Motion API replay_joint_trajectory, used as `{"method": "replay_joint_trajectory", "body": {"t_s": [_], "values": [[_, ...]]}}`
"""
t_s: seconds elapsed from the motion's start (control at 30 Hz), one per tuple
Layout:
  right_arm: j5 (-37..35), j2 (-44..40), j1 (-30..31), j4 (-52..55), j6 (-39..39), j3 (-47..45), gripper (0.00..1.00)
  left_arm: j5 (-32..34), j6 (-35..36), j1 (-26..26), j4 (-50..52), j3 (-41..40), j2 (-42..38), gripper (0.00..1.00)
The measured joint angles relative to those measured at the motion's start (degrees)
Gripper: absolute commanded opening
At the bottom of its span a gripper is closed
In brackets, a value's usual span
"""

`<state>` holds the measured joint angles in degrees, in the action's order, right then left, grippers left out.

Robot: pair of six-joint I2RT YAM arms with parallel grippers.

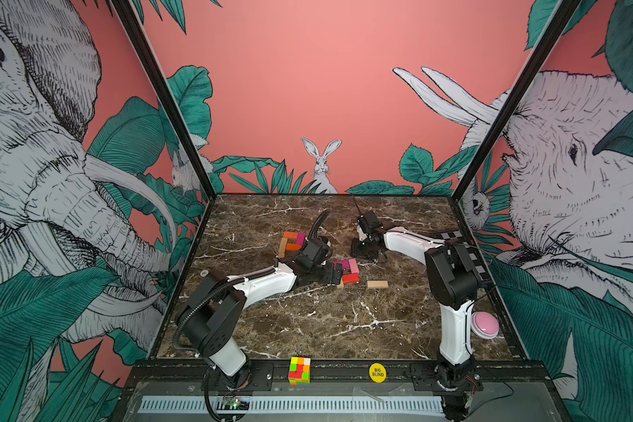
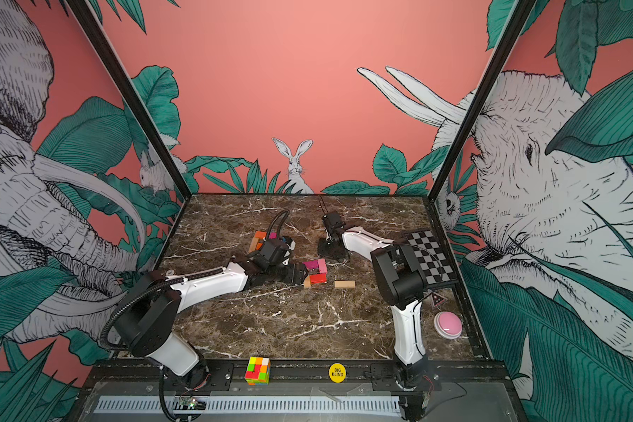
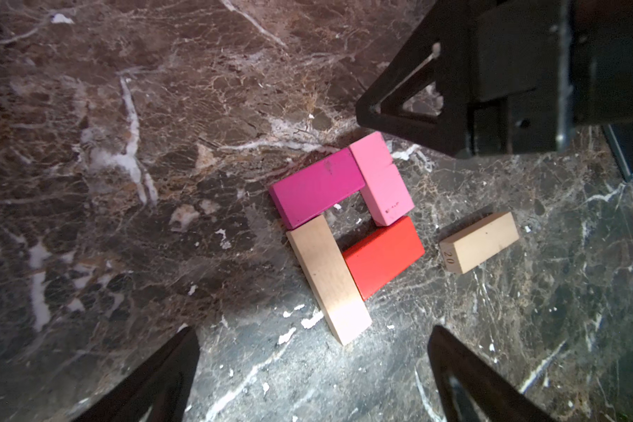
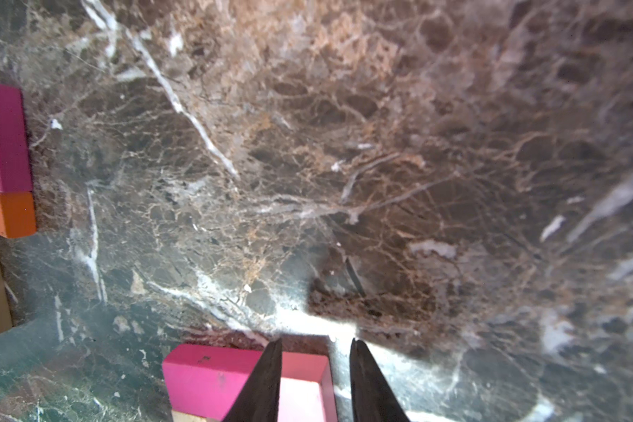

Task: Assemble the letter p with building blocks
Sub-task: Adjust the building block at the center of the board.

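Centre: magenta block [image 3: 317,186], pink block [image 3: 380,179], red block [image 3: 382,255], tan block [image 3: 326,277] touch in closed loop, bowl seemingly done; loose tan block [image 3: 479,241] just right, stem likely unfinished. Left gripper [image 3: 312,330] wide open at loop's left; right gripper [image 4: 317,341] narrowly parted, empty

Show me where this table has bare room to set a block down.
Bare: the wide near stretch of table between the arm bases, short of the loose tan block; also the far strip by the back wall. Crowded: the middle, around the block ring, left gripper and right gripper.
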<state>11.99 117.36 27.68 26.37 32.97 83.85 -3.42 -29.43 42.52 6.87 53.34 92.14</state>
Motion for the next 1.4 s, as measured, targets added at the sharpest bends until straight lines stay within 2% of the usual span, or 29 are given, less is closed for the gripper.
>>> {"method": "replay_joint_trajectory", "body": {"t_s": [0.3,0.43,0.6,0.97,1.4], "values": [[-0.8,-0.3,-2.1,0.6,-1.3,0.6,0.3,-1.0,-0.9,-1.1,-1.1,-0.2,0.0,0.99],[-1.1,-2.2,-2.9,0.7,-1.7,-2.4,0.22,-3.2,-2.2,-2.1,-3.6,-0.6,0.0,0.99],[-1.6,-4.7,-3.3,0.5,-1.7,-6.8,0.21,-8.0,-6.1,-5.2,-9.2,-2.6,0.8,0.99],[-0.6,-4.9,-3.4,-2.1,-1.7,-9.9,0.21,-16.8,-11.2,-6.6,-16.6,-3.5,7.6,0.99],[1.1,-6.0,-3.5,-5.6,-1.1,-12.5,0.2,-21.2,-14.8,-6.6,-24.0,-4.6,10.4,1.0]]}}
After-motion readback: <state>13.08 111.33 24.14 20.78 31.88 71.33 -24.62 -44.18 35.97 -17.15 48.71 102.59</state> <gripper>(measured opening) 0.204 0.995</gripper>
